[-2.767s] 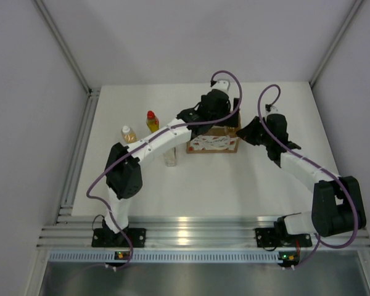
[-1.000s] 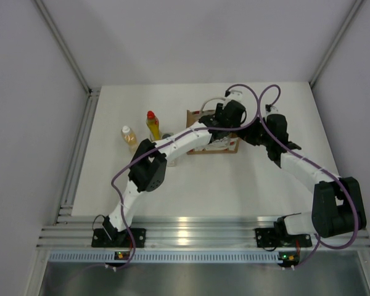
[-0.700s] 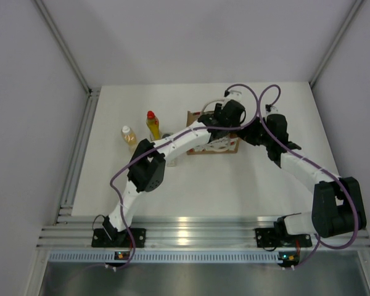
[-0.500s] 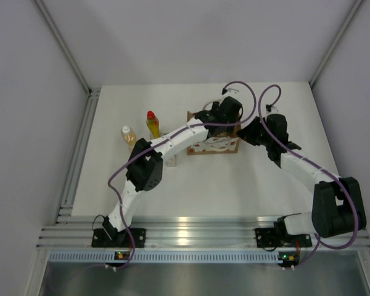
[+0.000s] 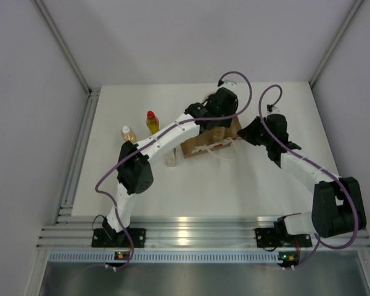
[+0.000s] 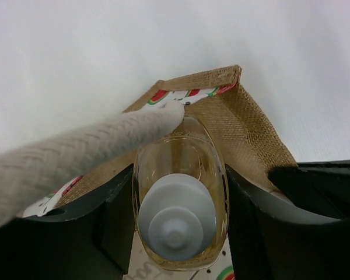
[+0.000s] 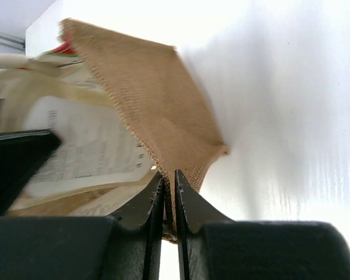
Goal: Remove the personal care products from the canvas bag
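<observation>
The canvas bag (image 5: 200, 143) lies tilted at mid-table, brown with a white printed panel. My left gripper (image 6: 178, 201) is over its mouth, shut on an amber bottle (image 6: 178, 175) with a white cap, which stands partly inside the bag (image 6: 245, 131). A pale handle (image 6: 76, 151) crosses in front of it. My right gripper (image 7: 170, 185) is shut on the bag's burlap edge (image 7: 157, 111) at the bag's right end. On the table to the left stand a yellow bottle with a red cap (image 5: 152, 121), an amber bottle with a white cap (image 5: 128, 134) and a clear bottle (image 5: 170, 159), half hidden by my left arm.
A metal rail (image 5: 80, 148) borders the table on the left and grey walls close in on three sides. The bag's loose handles (image 5: 225, 148) trail over the table on its near side. The two arms' cables (image 5: 262, 102) arch above the bag.
My left gripper has drawn back and to the left with the amber bottle. The bag has tilted and swung with it, its handles spilling forward. The right gripper has kept its hold.
</observation>
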